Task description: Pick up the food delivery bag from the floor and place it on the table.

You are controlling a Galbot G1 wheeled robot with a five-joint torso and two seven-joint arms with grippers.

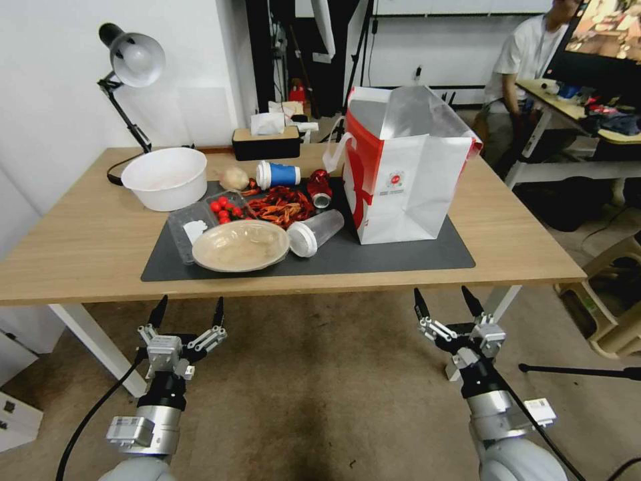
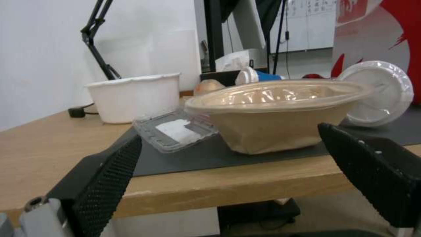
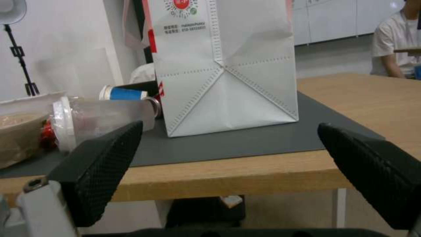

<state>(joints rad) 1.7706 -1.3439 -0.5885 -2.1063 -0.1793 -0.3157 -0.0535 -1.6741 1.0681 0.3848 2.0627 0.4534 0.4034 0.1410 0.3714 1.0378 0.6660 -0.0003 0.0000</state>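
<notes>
The bag [image 1: 400,170] stands upright on the mat [image 1: 400,257] at the bench's [image 1: 80,247] two o'clock, delivered, so both end effectors, left [image 1: 186,308] and right [image 1: 443,298], hang spread and empty below the near edge.

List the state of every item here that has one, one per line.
Bag: upright on the mat, top open.
Blue cup: on its side.
Clear cup: on its side, lidded.
Can: on its side.
Left gripper: open, empty.
Right gripper: open, empty.
</notes>
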